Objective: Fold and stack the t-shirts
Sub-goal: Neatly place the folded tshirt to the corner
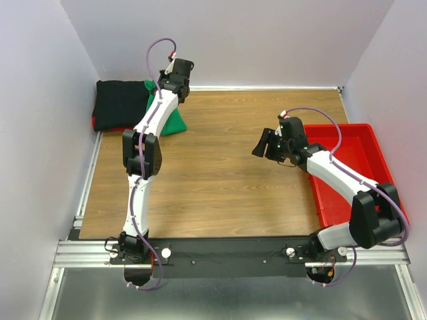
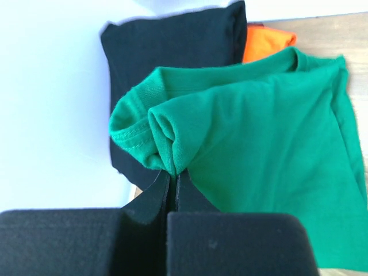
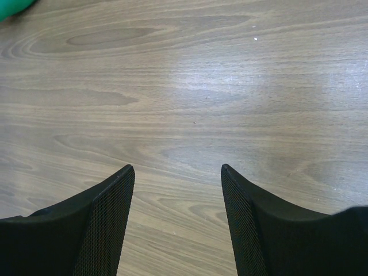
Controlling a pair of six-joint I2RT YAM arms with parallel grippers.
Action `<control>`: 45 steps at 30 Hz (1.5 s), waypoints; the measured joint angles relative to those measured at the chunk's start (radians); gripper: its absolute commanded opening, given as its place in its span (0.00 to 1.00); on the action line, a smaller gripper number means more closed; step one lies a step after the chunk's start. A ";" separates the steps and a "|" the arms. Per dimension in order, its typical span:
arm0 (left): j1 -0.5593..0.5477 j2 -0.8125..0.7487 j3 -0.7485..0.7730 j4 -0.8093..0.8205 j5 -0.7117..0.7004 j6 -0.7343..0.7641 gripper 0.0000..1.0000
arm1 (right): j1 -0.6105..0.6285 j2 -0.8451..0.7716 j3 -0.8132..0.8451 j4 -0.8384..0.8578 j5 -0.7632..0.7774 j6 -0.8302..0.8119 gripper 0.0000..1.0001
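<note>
The green t-shirt (image 2: 270, 149) hangs bunched from my left gripper (image 2: 172, 175), which is shut on a fold near its collar hem. In the top view the green t-shirt (image 1: 172, 122) shows beside the left arm at the back left, and the left gripper (image 1: 160, 90) is mostly hidden by the wrist. The folded black t-shirt (image 1: 120, 103) lies in the back left corner, also in the left wrist view (image 2: 172, 40). The orange-red t-shirt (image 2: 264, 43) peeks from under it. My right gripper (image 1: 261, 145) is open and empty above the bare table (image 3: 190, 115).
A red plastic tray (image 1: 353, 170) stands at the right edge, under the right arm. Walls close in the table at left, back and right. A sliver of green cloth (image 3: 14, 7) shows at the right wrist view's top left.
</note>
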 measured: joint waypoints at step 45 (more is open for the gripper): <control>0.320 -0.091 0.207 0.141 0.430 0.161 0.85 | 0.030 0.066 0.147 -0.090 -0.002 -0.004 0.67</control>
